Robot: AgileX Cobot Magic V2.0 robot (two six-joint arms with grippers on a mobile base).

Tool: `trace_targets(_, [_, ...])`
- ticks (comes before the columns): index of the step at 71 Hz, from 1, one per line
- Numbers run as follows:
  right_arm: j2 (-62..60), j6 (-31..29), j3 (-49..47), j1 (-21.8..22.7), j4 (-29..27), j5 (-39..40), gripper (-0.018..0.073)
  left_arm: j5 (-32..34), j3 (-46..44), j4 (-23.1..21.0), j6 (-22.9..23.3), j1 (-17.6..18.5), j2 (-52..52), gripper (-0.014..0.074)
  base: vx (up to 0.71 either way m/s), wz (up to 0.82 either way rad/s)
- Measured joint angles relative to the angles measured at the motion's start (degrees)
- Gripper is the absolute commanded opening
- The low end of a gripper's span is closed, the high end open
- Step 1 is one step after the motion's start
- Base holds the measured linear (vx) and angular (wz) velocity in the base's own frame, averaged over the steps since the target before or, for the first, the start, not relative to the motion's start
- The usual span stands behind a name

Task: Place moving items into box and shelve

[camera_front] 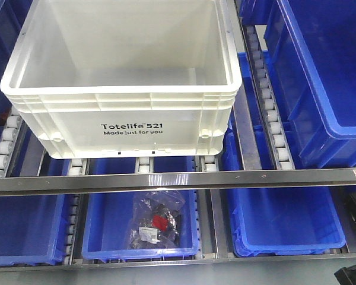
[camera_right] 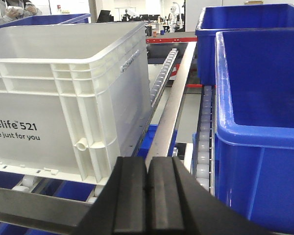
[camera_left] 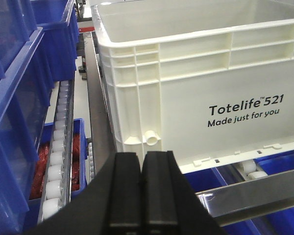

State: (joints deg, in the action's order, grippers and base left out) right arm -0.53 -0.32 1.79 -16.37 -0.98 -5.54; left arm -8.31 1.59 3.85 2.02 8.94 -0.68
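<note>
White box (camera_front: 124, 77) sitting on the roller rack (camera_front: 272, 119), near face printed "Totelife 521"; visible inside bare, no balls to be seen. Below the near steel rail (camera_front: 178, 180), a blue bin (camera_front: 139, 228) holding a clear bag of small parts (camera_front: 157, 222). More blue bins right (camera_right: 259, 122) and left (camera_left: 19, 98), a narrow roller lane between box and right bin. Left gripper (camera_left: 142, 191) closed, empty, just near of the box's left corner. Right gripper (camera_right: 148, 196) likewise closed, empty, near the right corner.
</note>
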Motion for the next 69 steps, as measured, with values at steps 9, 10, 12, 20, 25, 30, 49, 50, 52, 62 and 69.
trace_targets(9, [0.00,0.00,0.00,0.00,0.00,-0.02,-0.0015,0.00,0.00,0.00,0.00,0.00,0.00,-0.0026,0.00,0.00])
trace_targets(10, [0.00,0.00,0.00,0.00,0.00,-0.02,-0.0015,0.00,0.00,0.00,0.00,0.00,0.00,-0.0026,0.00,0.00])
trace_targets(12, [0.00,0.00,0.00,0.00,0.00,-0.02,-0.0015,0.00,0.00,0.00,0.00,0.00,0.00,-0.0026,0.00,0.00])
trace_targets(20, [0.00,0.00,0.00,0.00,0.00,-0.02,-0.0015,0.00,0.00,0.00,0.00,0.00,0.00,-0.0026,0.00,0.00])
trace_targets(25, [0.00,0.00,0.00,0.00,0.00,-0.02,-0.0015,0.00,0.00,0.00,0.00,0.00,0.00,-0.0026,0.00,0.00])
trace_targets(30, [0.00,0.00,0.00,0.00,0.00,-0.02,-0.0015,0.00,0.00,0.00,0.00,0.00,0.00,-0.0026,0.00,0.00])
trace_targets(49, [0.00,-0.05,0.00,0.00,0.00,-0.08,-0.0015,0.00,0.00,0.00,0.00,0.00,0.00,-0.0026,0.00,0.00])
trace_targets(50, [0.00,-0.05,0.00,0.00,0.00,-0.08,-0.0015,0.00,0.00,0.00,0.00,0.00,0.00,-0.0026,0.00,0.00])
trace_targets(52, [0.00,-0.05,0.00,0.00,0.00,-0.08,-0.0015,0.00,0.00,0.00,0.00,0.00,0.00,-0.0026,0.00,0.00])
trace_targets(62, [0.00,-0.05,0.00,0.00,0.00,-0.08,-0.0015,0.00,0.00,0.00,0.00,0.00,0.00,-0.0026,0.00,0.00])
trace_targets(69, [0.00,-0.05,0.00,0.00,0.00,-0.08,-0.0015,0.00,0.00,0.00,0.00,0.00,0.00,-0.0026,0.00,0.00])
